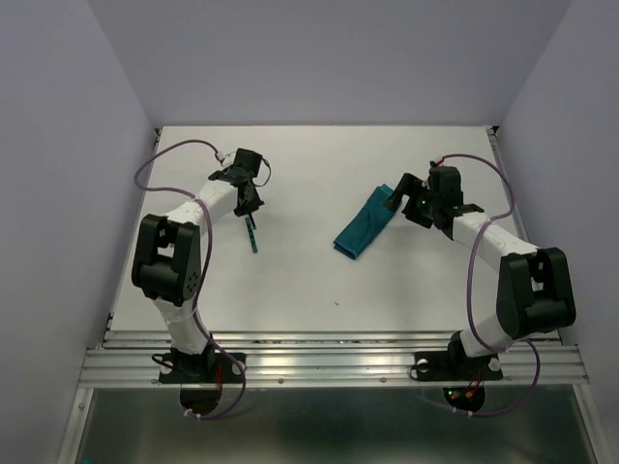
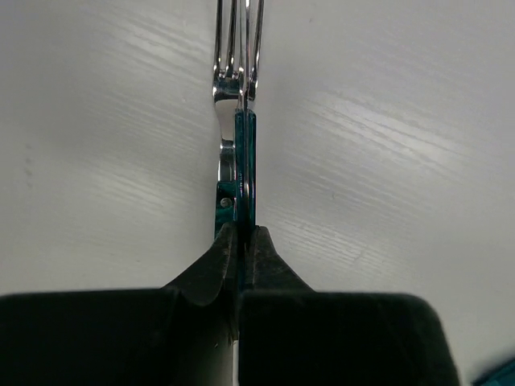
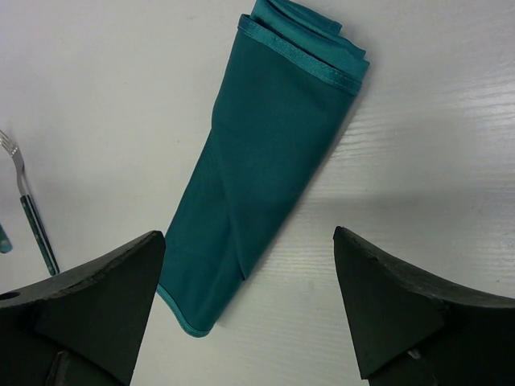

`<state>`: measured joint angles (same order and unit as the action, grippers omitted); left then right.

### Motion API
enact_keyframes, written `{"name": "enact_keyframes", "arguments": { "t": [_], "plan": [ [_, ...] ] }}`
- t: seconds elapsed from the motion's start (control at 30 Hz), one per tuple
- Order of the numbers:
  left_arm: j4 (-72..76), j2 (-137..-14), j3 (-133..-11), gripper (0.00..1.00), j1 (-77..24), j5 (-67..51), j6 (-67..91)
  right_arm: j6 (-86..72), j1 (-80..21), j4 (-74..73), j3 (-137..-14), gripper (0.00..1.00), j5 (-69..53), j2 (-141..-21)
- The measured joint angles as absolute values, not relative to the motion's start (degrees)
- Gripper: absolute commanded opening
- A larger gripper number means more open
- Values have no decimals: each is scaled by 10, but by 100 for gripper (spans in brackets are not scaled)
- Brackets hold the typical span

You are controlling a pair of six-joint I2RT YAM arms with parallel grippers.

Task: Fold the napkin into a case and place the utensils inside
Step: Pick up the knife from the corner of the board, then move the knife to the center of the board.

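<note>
- Spanning most of your overhead view, the white table carries everything, with both arm bases at its near edge.
- Your left arm reaches forward over the left half. Your right arm bends in over the right half, well apart from it.
- You will find the napkin right of centre, lying flat on a diagonal. It is folded into a long, narrow case with one flap lapped across the other (the end nearer the right gripper shows several layers and a hemmed edge).
- Your right gripper sits at the end of the napkin nearer the back wall, its jaws spread wide. In its wrist view that end of the cloth lies beyond the two fingers, and neither finger closes on it.
- Your left gripper is pressed together, pinching one of the utensils by its teal handle, with its fingertips nearly meeting on it.
- Those utensils appear stacked edge-on in the left wrist view, silver heads pointing away from the fingers. You cannot tell from these views whether they rest on the table or sit just off it.
- One of them, a fork, shows small at the left edge of the right wrist view, well apart from the napkin.
</note>
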<state>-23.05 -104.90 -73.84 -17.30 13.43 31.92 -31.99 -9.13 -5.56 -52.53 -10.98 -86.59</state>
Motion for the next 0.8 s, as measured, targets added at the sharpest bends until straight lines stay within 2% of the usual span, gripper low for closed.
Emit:
{"name": "enact_keyframes", "arguments": {
  "t": [0.17,0.3,0.6,0.63,0.7,0.73,0.8],
  "plan": [
    [-245,-975,-747,0,-181,161,319,-324,-91,-56,-526,91,-110,-866],
    [-253,-967,-765,0,-203,169,313,-324,-91,-56,-526,91,-110,-866],
    [-269,-1001,-739,1,-340,192,326,-331,-91,-56,-525,91,-112,-859],
    [-269,-1006,-731,17,-354,190,331,-331,-91,-56,-525,91,-112,-859],
    [-270,-1018,-722,39,-370,184,340,-331,-91,-56,-525,91,-113,-859],
    [-270,-1023,-720,56,-374,183,343,-330,-91,-56,-525,91,-114,-859],
    [-269,-1032,-720,66,-379,180,351,-330,-91,-56,-525,91,-114,-858]
  ]
}}
